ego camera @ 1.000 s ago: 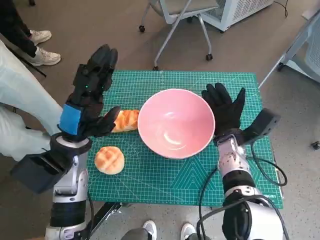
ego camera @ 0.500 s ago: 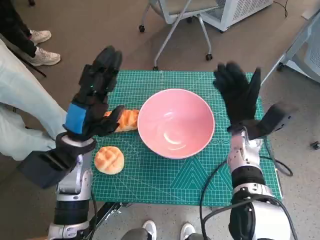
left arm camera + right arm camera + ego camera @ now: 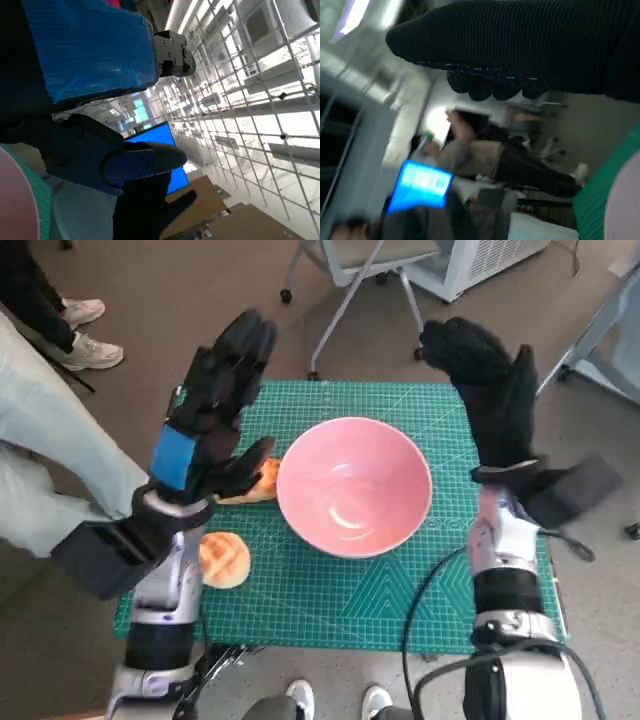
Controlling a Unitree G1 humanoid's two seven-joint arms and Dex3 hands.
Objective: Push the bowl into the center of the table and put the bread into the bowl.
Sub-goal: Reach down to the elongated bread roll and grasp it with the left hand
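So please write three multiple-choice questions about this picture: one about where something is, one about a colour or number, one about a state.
1. Where is the round bun?
A. inside the bowl
B. on the green mat, left of the bowl in the head view
C. on the floor

2. What colour is the bowl?
A. pink
B. blue
C. white

3. What is the left robot hand doing?
A. holding the round bun
B. pressing on the bowl
C. raised and holding nothing

Answers:
1 B, the bun lies on the mat beside the bowl.
2 A, its whole inside is pink.
3 C, its fingers are spread above the mat with nothing between them.
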